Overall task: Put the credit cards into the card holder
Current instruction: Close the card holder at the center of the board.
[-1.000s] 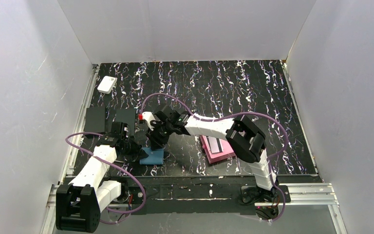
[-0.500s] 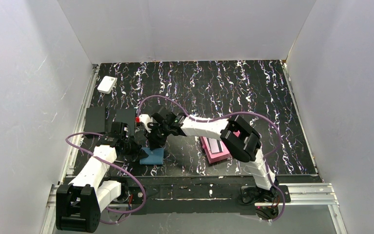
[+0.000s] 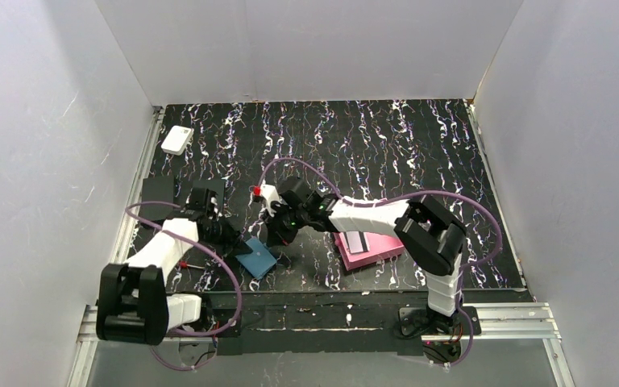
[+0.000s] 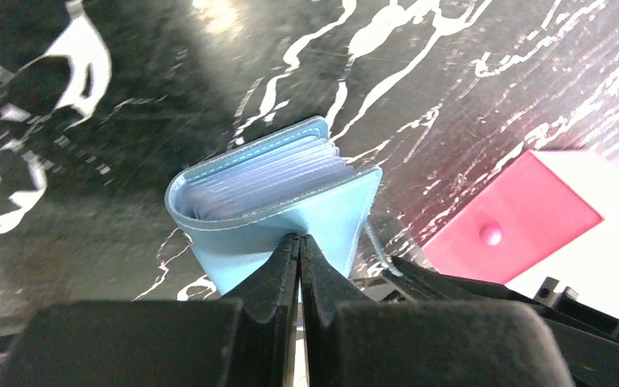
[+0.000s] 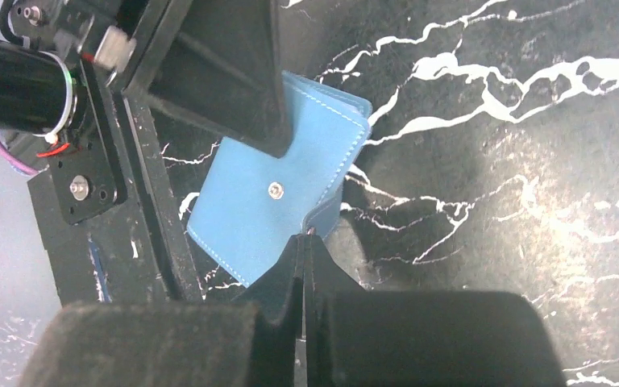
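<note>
A teal-blue card holder (image 3: 256,258) lies at the near left of the black marbled tabletop (image 3: 387,153). The left claw (image 4: 299,239) is pinched shut on its cover, seemingly to steady it; the right claw (image 5: 303,239) is closed at its tab edge, grip unclear, probably to pull it open. A grey-white striped credit card (image 3: 356,240) lies in the pink tray (image 3: 371,257) to the right.
</note>
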`<action>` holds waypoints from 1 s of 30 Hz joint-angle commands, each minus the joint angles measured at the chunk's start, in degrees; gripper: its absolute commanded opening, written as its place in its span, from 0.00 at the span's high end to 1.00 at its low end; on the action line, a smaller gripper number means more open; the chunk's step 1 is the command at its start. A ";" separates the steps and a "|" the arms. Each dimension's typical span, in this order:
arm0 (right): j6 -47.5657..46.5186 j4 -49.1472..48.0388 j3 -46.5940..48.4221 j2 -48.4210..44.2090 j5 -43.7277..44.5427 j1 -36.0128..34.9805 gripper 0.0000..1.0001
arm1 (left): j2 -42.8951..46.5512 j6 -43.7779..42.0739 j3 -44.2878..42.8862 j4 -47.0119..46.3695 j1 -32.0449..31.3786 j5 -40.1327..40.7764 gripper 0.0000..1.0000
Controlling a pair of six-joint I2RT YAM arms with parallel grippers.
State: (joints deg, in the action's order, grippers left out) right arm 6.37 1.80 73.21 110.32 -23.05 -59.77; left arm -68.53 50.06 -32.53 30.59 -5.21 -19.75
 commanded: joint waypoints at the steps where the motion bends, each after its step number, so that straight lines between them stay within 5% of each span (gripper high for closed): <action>1: 6.32 -8.03 -4.02 -5.25 -1.15 -0.23 0.99 | -8.08 -8.39 -1.01 -5.86 0.20 2.75 1.00; 7: 13.25 -10.41 -5.48 -4.81 0.40 -0.20 0.99 | -11.17 -8.64 -0.76 -10.96 0.12 -3.68 1.00; 18: 26.24 -18.44 -8.75 -3.38 1.23 0.51 0.99 | -9.07 -8.38 4.27 -13.54 0.12 -3.95 1.00; 30: 27.84 -21.86 -6.61 0.24 -4.62 0.93 0.99 | -6.32 -7.80 6.34 -14.02 0.12 -3.53 1.00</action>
State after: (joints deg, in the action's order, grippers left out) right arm 32.14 -12.43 63.86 109.89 -23.05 -58.04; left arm -73.08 43.92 -29.52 15.18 -4.34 -31.09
